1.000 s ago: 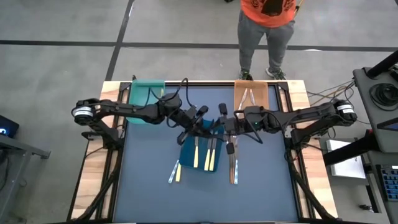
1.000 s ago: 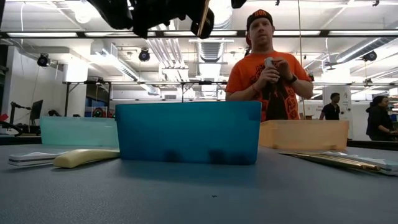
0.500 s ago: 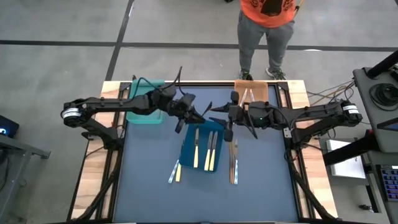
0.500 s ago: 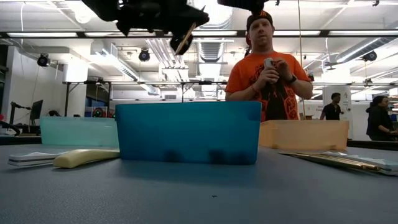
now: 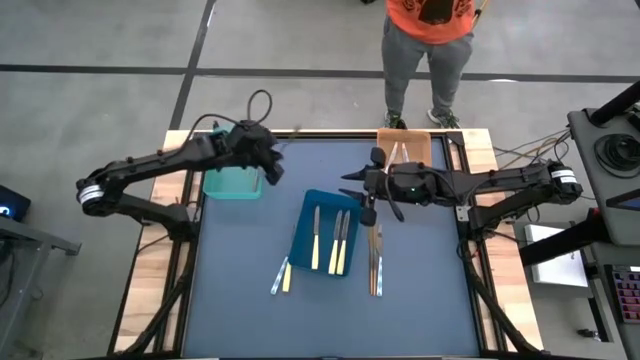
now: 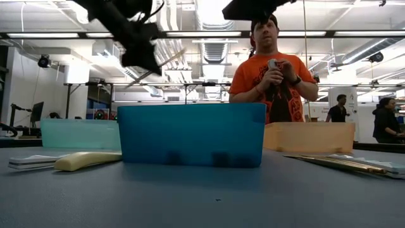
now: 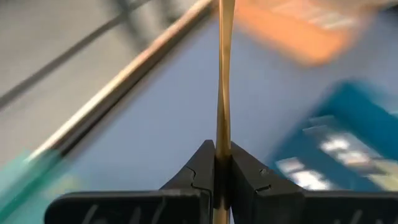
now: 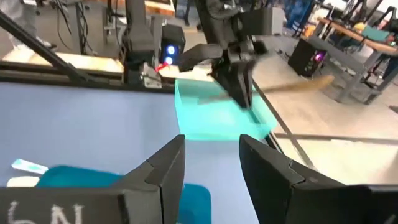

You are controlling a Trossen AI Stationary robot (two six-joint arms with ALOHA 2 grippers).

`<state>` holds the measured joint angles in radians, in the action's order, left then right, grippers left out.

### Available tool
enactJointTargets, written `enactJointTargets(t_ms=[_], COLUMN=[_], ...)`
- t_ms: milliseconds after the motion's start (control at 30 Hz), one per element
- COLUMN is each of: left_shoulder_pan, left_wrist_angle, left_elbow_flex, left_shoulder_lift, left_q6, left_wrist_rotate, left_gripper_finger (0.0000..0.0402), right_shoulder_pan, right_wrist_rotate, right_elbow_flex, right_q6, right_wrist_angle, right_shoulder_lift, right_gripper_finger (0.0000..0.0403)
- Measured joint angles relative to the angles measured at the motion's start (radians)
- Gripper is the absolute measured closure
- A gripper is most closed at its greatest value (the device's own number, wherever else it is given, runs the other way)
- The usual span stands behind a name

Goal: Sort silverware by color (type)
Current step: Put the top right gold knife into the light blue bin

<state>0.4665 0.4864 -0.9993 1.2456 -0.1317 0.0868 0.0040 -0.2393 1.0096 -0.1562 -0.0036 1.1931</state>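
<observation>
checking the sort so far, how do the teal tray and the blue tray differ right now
The teal tray sits at the table's far left corner, under the left gripper, which is shut on a gold-tan utensil; the blue tray sits mid-table. The blue tray holds several cream-handled utensils; a utensil is visible in the teal tray. Both are rectangular open bins.

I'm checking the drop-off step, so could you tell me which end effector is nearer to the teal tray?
Left. The left end effector, shut on a gold-tan utensil, hangs at the teal tray's right edge; the right end effector is past the blue tray.
</observation>
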Motion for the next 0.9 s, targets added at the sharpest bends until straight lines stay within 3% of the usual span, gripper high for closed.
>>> enactJointTargets(t_ms=[133, 233, 400, 700, 900], left_shoulder_pan=[0.063, 0.113, 0.165, 0.167, 0.184], left_wrist_angle=[0.199, 0.318, 0.442, 0.472, 0.473], left_elbow_flex=[0.0, 0.0, 0.005, 0.005, 0.006], left_shoulder_lift=[-0.027, -0.031, 0.016, 0.145, 0.201], left_q6=[-0.106, -0.206, -0.337, -0.413, -0.387], left_wrist_rotate=[0.266, 0.373, 0.4, 0.397, 0.323], left_gripper_finger=[0.0397, 0.0397, 0.0397, 0.0397, 0.0397], right_shoulder_pan=[-0.012, -0.022, -0.033, -0.04, -0.057], right_wrist_rotate=[0.0, 0.001, -0.001, 0.0, 0.001], right_elbow_flex=[-0.001, -0.01, -0.034, -0.095, -0.095], right_q6=[0.008, 0.015, 0.017, -0.002, -0.065], right_wrist_angle=[-0.037, -0.044, -0.044, -0.044, -0.026], right_shoulder_lift=[0.0, 0.0, 0.0, 0.002, -0.006], right_gripper_finger=[0.0266, 0.0269, 0.0269, 0.0262, 0.0273])
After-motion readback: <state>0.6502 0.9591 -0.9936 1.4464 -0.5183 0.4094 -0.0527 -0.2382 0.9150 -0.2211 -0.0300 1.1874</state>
